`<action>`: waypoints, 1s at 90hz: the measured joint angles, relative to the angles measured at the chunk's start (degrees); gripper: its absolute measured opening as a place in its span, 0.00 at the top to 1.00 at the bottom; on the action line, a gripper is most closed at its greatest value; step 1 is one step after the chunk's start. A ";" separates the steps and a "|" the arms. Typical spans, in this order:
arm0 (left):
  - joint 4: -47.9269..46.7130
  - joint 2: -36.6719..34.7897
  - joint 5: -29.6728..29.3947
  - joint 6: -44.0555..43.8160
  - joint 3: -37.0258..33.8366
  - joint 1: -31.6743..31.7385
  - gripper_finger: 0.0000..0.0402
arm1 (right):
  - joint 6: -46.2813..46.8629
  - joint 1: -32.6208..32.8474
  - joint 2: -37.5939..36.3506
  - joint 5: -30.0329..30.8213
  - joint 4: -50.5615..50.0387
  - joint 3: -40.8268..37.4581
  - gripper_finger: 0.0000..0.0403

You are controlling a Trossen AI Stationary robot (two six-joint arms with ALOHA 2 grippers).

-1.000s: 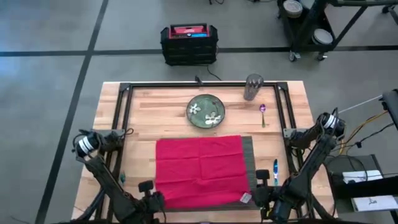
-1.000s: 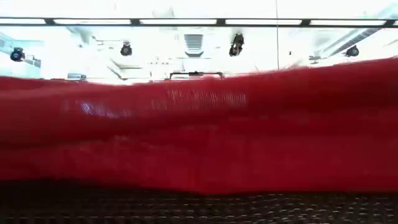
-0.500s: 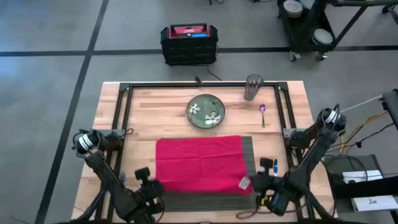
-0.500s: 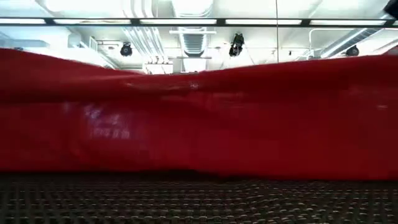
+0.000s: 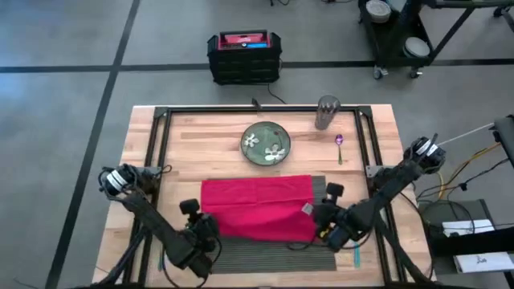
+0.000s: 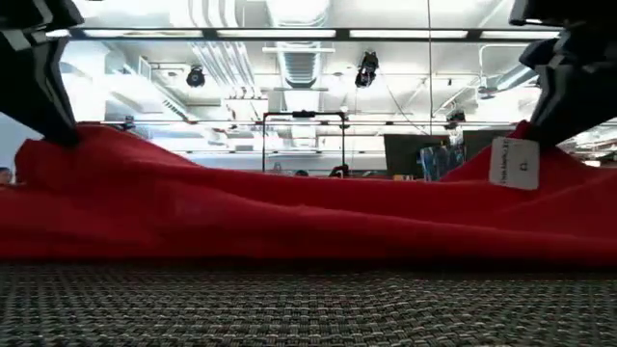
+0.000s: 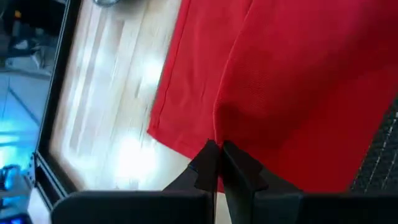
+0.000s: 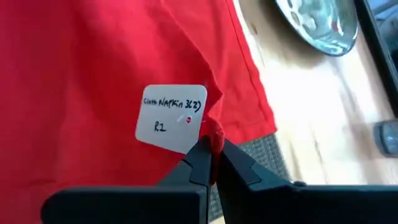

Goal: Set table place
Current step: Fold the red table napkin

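so, the table (image 5: 201, 136) is a pale butcher-block top w/ plank seams and a black rail frame. on it lies the place (image 5: 265, 250), a dark grey ribbed rectangular mat, mostly under a red cloth napkin (image 5: 257, 205); its bare near strip shows in the high view, and the low view shows its fine woven ribs (image 6: 308, 308) up close.

the napkin is soft red fabric, folded back on itself so its near edge is lifted and doubled over, sagging in the middle between two raised corners. a white paper tag (image 8: 171, 117) w/ handwriting hangs at the right corner.

left gripper (image 5: 195, 221) sits at the napkin's near-left corner, fingers (image 7: 208, 163) pinched narrow on the cloth edge. right gripper (image 5: 321, 210) is at the near-right corner, fingers (image 8: 202, 155) nipped tight on a bunched bit of red cloth just beside the tag.

beyond the napkin, close to it, sits a round green plate (image 5: 267, 143) w/ white flower shapes, glossy. a tall metal cup (image 5: 327, 112) stands near the far rail, a small spoon (image 5: 340, 148) w/ a purplish bowl lies between cup and mat on the right. a blue-handled utensil (image 5: 356, 255) lies on bare wood just right of the mat, partly hidden by the right arm.
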 joint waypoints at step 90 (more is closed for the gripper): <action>24.20 0.61 17.27 9.82 6.62 -5.97 0.56 | -9.45 10.03 1.22 -4.07 17.18 1.14 1.00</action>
